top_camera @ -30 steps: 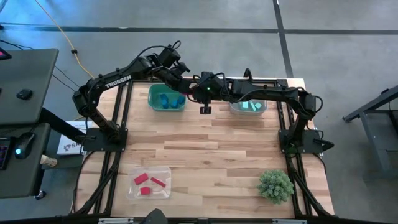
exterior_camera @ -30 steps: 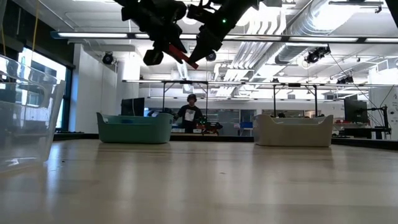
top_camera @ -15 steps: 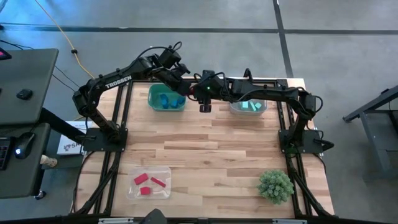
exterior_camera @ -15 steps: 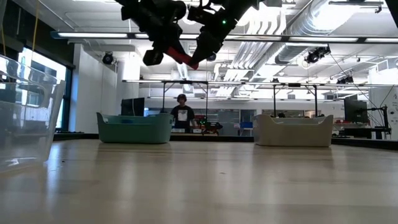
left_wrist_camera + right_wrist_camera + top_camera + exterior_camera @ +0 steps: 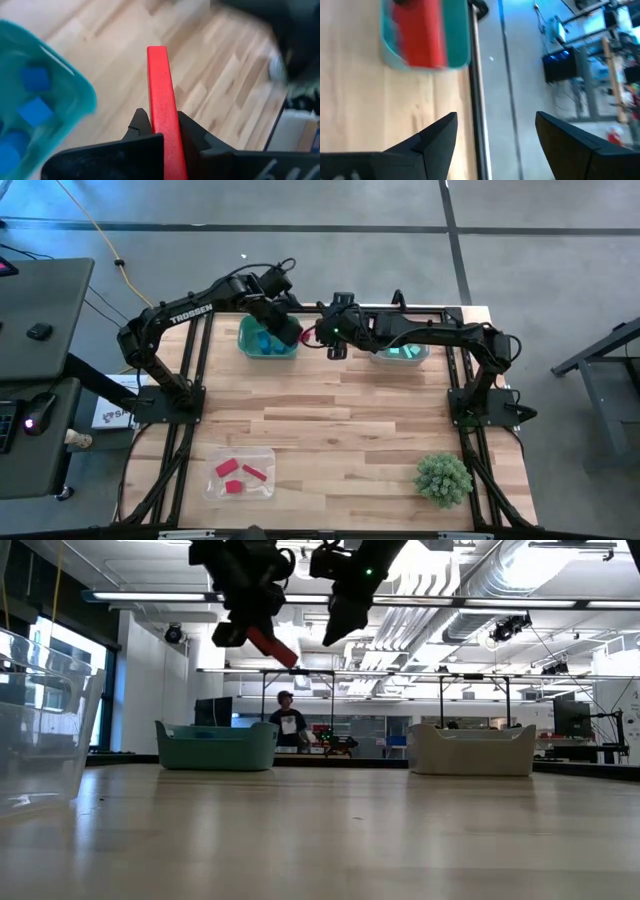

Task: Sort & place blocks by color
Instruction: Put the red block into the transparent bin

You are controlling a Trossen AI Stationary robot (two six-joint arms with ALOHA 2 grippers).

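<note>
My left gripper (image 5: pixel 161 119) is shut on a long red block (image 5: pixel 159 80), high above the table's far side beside the teal bin (image 5: pixel 266 346), which holds blue blocks (image 5: pixel 34 107). In the low view the red block (image 5: pixel 272 646) slants down out of my left gripper (image 5: pixel 250 628). My right gripper (image 5: pixel 495 120) stands open with nothing between its fingers, just right of the block in the high view (image 5: pixel 333 346). The same red block (image 5: pixel 420 35) shows ahead of it, apart from it. My left gripper pinches the red block's two long sides (image 5: pixel 165 131) between its two fingers. The block lies along the fingers and sticks out well past their tips. It is lifted clear of the table and slants downward.
A white bin (image 5: pixel 402 352) with light teal blocks stands at the far right. A clear tray (image 5: pixel 240 474) with red blocks lies near the front left, and a spiky green plant ball (image 5: pixel 443 478) sits at the front right. A person (image 5: pixel 286 723) stands in the room behind.
My right gripper has opened, let go of the red block and drawn back toward the table's right. My left gripper has kept the block and carried it a little toward the teal bin on the left.
</note>
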